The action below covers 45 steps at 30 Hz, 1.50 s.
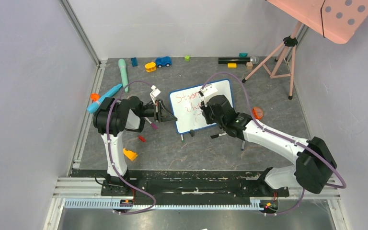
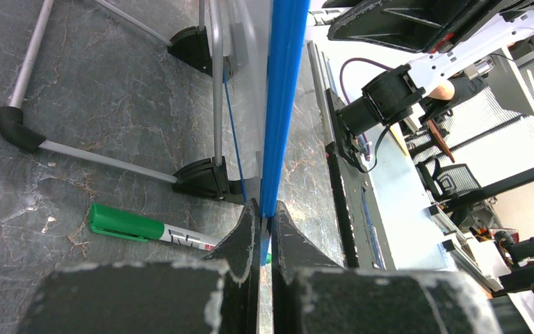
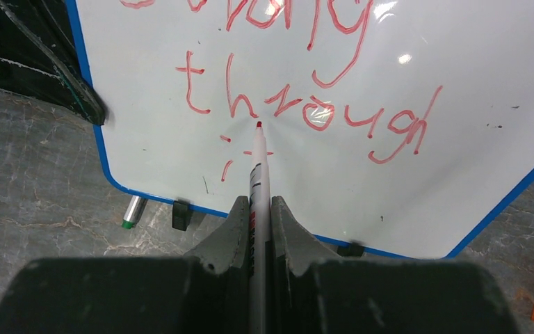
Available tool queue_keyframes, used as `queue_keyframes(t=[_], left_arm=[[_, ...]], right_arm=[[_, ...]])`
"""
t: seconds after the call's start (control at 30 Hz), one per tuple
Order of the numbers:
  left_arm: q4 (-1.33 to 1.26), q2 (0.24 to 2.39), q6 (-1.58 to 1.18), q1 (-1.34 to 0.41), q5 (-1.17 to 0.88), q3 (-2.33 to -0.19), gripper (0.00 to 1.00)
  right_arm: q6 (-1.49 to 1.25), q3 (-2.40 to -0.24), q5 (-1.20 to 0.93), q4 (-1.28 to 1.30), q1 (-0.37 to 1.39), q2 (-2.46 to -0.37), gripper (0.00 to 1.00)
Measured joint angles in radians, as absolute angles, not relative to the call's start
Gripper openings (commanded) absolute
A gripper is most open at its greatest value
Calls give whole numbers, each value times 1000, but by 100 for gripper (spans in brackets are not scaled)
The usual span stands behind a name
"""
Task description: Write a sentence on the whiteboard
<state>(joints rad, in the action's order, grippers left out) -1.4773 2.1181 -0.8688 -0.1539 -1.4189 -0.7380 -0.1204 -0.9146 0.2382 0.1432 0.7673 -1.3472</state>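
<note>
I see the whiteboard (image 1: 184, 120), white with a thin blue rounded frame, propped at a tilt on its small black feet in the middle of the table (image 1: 172, 153). The sentence (image 3: 306, 104) crosses it in slanted red handwriting: "Strong" on line 1, "through" on line 2, and only a few short strokes on line 3.
</note>
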Motion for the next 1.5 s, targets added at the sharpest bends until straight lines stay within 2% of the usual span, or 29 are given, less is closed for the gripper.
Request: queue_keyframes(t=[0.67, 1.5], left_arm=[[-1477, 2118, -869, -154, -1419, -738, 2], [-1477, 2118, -868, -154, -1419, -738, 2]], right_arm=[[-100, -911, 236, 125, 762, -1389, 0], [-142, -755, 190, 91, 764, -1327, 0]])
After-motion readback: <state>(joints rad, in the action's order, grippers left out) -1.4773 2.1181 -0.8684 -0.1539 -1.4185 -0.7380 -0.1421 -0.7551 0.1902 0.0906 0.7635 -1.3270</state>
